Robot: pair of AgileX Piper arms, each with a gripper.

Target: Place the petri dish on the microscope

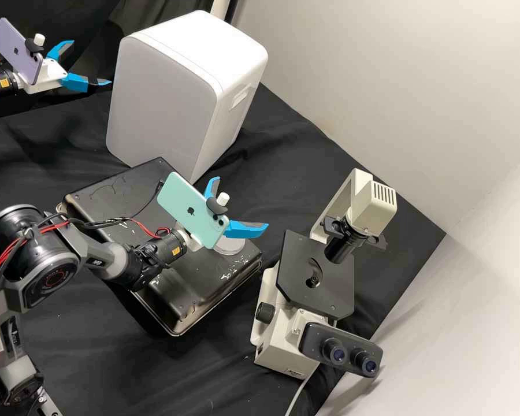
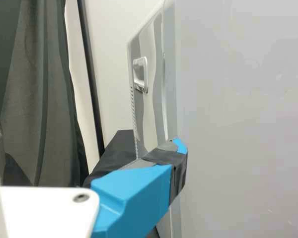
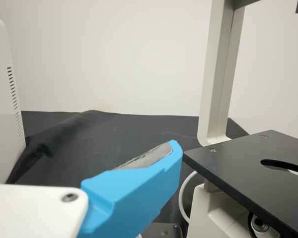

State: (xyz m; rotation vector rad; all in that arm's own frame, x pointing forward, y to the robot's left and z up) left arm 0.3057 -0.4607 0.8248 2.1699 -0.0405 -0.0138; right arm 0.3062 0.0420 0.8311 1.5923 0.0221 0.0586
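Presently clear round petri dish sits on black metal tray, 6 o'clock of right gripper, fingers spread, empty; dish partly hidden by it.

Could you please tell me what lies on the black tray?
A round clear petri dish lies on the scuffed black metal tray, beneath the right gripper. The mint-green phone on its wrist covers part of the dish, so its contents cannot be seen.

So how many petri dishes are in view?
1: the petri dish lies on the black tray, beneath the right gripper and partly hidden; the arm may hide others.
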